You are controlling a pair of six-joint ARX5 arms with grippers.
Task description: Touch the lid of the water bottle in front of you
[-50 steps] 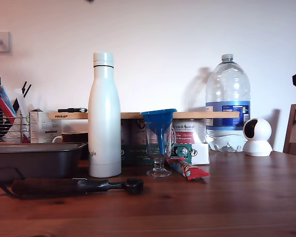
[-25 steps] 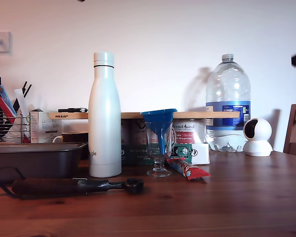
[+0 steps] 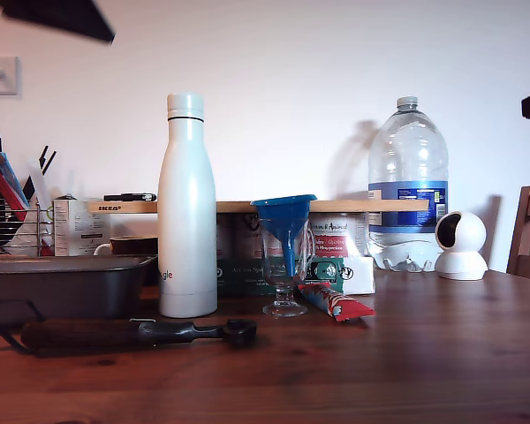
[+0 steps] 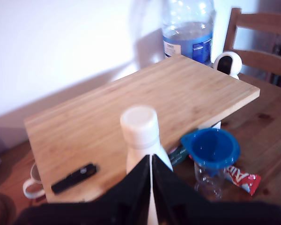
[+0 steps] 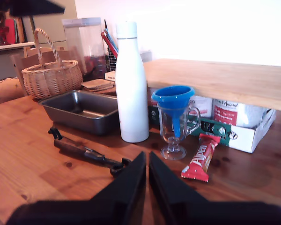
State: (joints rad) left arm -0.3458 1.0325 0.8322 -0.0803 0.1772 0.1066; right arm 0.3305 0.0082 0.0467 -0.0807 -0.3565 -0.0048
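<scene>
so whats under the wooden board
Printed boxes and tins prop up the pale bamboo cutting board, with a white carton near one corner. The space further behind them is hidden.

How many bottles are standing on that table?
2. The tall slim matte-white metal water bottle stands beside the grey baking tin; the big clear plastic blue-labelled jug stands at the exterior view's right. Clutter may hide others.
</scene>
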